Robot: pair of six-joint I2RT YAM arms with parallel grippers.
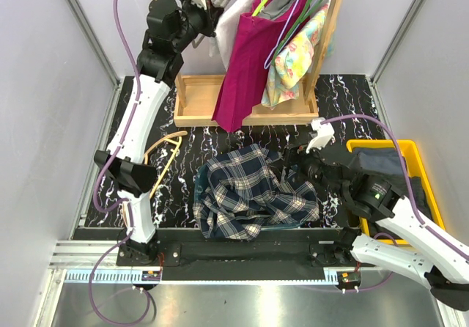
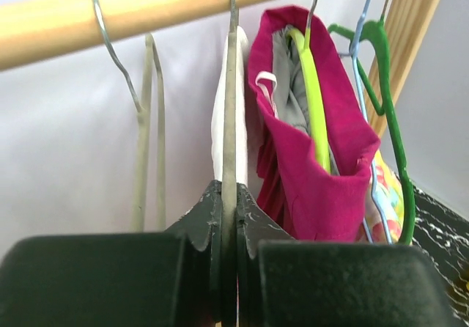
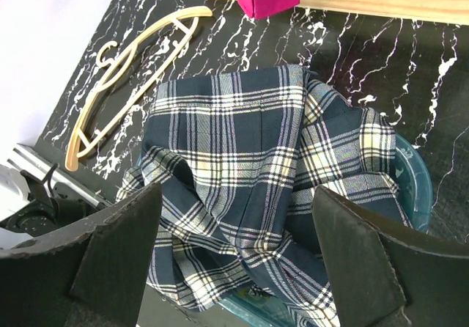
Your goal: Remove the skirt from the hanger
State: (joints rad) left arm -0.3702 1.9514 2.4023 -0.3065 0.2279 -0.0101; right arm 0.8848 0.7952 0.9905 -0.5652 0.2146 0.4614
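Clamping a grey hanger (image 2: 229, 107) at the rack, upper left of the overhead view.
The left gripper (image 2: 229, 195) is pinched tight on the near end of the hanger's arm, likely so it can be lifted off the wooden rail (image 2: 110, 12) with its load. The white skirt (image 2: 218, 136) seems to hang on that hanger, directly behind it and just beside the magenta skirt (image 2: 322, 166). Low on the right, the right gripper (image 3: 234, 202) holds nothing. Its jaws are spread wide above a plaid skirt (image 3: 242, 144) heaped over a teal tub (image 3: 414, 188), probably ready to pull cloth. A bare wooden hanger (image 3: 124, 78) lies at the table's left.
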